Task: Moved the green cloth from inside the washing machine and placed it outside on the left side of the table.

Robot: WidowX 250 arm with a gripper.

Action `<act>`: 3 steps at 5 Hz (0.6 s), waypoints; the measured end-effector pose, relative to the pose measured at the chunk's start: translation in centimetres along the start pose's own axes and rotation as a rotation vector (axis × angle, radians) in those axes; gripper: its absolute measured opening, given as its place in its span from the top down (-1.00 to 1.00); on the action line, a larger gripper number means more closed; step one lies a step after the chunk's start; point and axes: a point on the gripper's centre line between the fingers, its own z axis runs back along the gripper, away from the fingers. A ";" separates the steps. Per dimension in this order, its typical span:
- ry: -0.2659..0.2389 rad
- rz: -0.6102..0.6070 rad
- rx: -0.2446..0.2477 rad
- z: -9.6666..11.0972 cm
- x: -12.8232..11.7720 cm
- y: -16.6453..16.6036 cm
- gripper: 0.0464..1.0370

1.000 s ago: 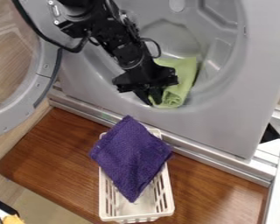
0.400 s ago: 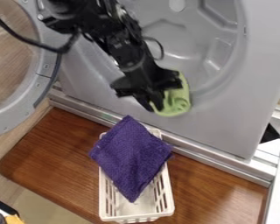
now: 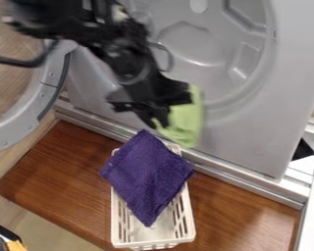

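At 10 o'clock you have the round door [image 3: 53, 83], its clear pane ringed in smooth grey. Glossy brown wood makes up the tabletop [image 3: 55, 169] at 8. Toward 6, a nubby, diamond-shaped purple cloth [image 3: 146, 176] drapes over the slatted, white plastic basket [image 3: 153, 244]. Your black gripper [image 3: 158, 122], near centre, is clamped on the soft green cloth [image 3: 187, 123], which hangs before the smooth grey washer [image 3: 251, 132], below its drum's rim.
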 end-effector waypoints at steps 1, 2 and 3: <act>-0.047 0.080 0.067 2.2 0.0 3.0 0.87; -0.062 0.182 0.120 2.9 -0.7 5.9 0.87; -0.054 0.233 0.158 2.7 -1.7 7.4 0.87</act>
